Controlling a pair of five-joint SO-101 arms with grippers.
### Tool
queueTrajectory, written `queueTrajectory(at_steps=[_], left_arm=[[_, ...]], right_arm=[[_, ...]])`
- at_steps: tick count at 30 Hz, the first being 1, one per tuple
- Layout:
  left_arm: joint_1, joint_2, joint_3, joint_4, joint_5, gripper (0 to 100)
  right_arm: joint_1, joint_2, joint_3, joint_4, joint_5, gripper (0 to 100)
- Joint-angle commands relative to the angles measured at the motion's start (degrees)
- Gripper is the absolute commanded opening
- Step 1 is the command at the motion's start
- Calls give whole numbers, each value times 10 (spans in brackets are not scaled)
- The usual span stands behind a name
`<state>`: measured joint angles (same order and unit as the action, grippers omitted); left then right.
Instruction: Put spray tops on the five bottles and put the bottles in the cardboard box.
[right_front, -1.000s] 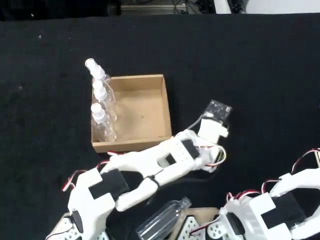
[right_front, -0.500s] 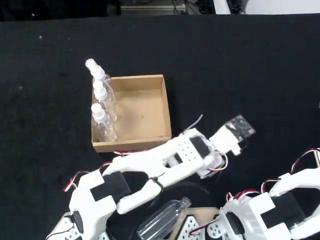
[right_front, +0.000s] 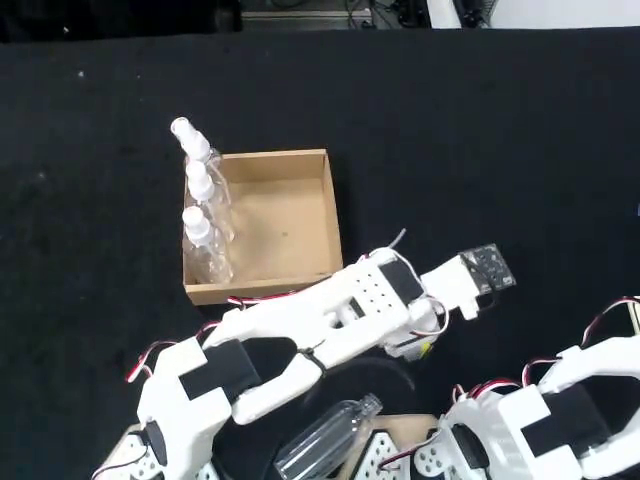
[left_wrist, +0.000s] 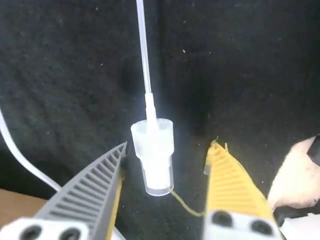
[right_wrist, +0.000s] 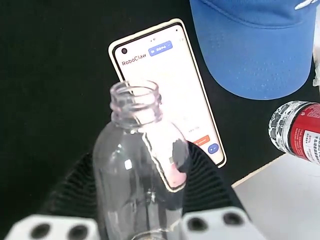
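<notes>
Straddling a spray top (left_wrist: 152, 150) on the desk (right_front: 520, 120), the left jaws stand wide, one on either side and not clamped on it; its thin tube trails away from them. The right jaws are closed on an open-necked bottle (right_wrist: 135, 115), held up off the table. Over the last second the left arm (right_front: 330, 315) has shifted only a little, ending over this top. Three capped bottles (right_front: 205, 225) line the box's left wall, so this looks like the pick-up for the fourth: close, lift, and carry the top to the waiting bottle.
</notes>
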<state>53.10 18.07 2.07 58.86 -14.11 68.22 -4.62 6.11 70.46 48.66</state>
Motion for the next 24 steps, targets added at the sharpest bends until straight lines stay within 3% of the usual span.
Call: queueTrajectory(at_steps=[1,5,10,18,24], left_arm=[[15,-12,-22,33,1,212],[33,-6,-20,39,26,205],[-7,-4,7,6,32,209],[-40,-6,21,2,2,207],[-44,0,4,-48,-33,207]], right_arm=[[18,0,-40,-10,2,11],[18,0,-40,-9,2,11],[18,0,-38,-6,17,11],[18,0,-36,-6,21,11],[19,-3,-36,-6,23,11]])
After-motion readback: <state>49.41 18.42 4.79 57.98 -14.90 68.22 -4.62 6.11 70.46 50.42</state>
